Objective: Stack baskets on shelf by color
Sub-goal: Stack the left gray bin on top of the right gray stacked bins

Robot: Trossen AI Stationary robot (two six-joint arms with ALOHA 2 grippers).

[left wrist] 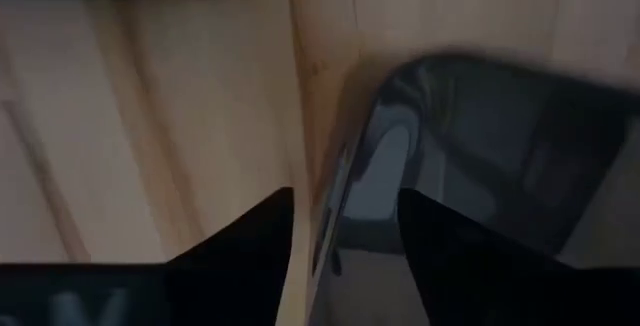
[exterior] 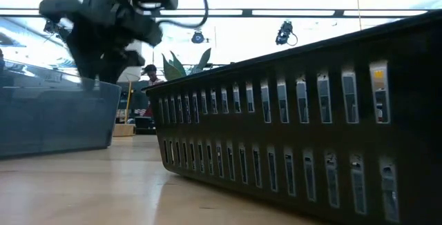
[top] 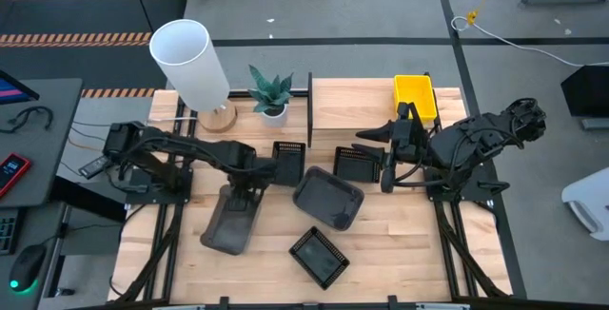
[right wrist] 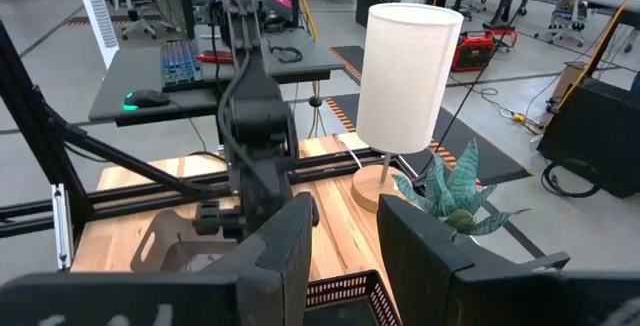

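- Your left gripper (top: 234, 217) sits over the near-left grey basket (top: 231, 222), at about 8 o'clock from the table centre. In the left wrist view its fingers (left wrist: 245, 241) stand apart, one on each side of the basket's wall (left wrist: 365, 181); released, not clamping.
- In the low view, that grey basket (exterior: 55, 118) rests on the tabletop (exterior: 103, 183) with the left arm (exterior: 110, 18) above it.
- Your right gripper (top: 386, 158) is at about 2 o'clock, at the black mesh basket (top: 358, 164) that lies beside the shelf upright. In the right wrist view its fingers (right wrist: 285, 256) stand partly apart above the mesh rim (right wrist: 345, 291). You cannot tell from these views whether they are gripping it.
- A second grey basket (top: 327, 197) lies near the centre, tilted relative to the table edge.
- A second black mesh basket (top: 319, 256) lies at 6 o'clock, also turned askew; it fills the right of the low view (exterior: 304, 121).
- A third black mesh basket (top: 288, 161) sits at about 10 o'clock, just beside the left arm.
- A yellow basket (top: 416, 96) rests on the shelf (top: 352, 106) at its far right end, about 1 o'clock.
- A white lamp (top: 190, 63) and a potted plant (top: 272, 94) stand at 11 o'clock.
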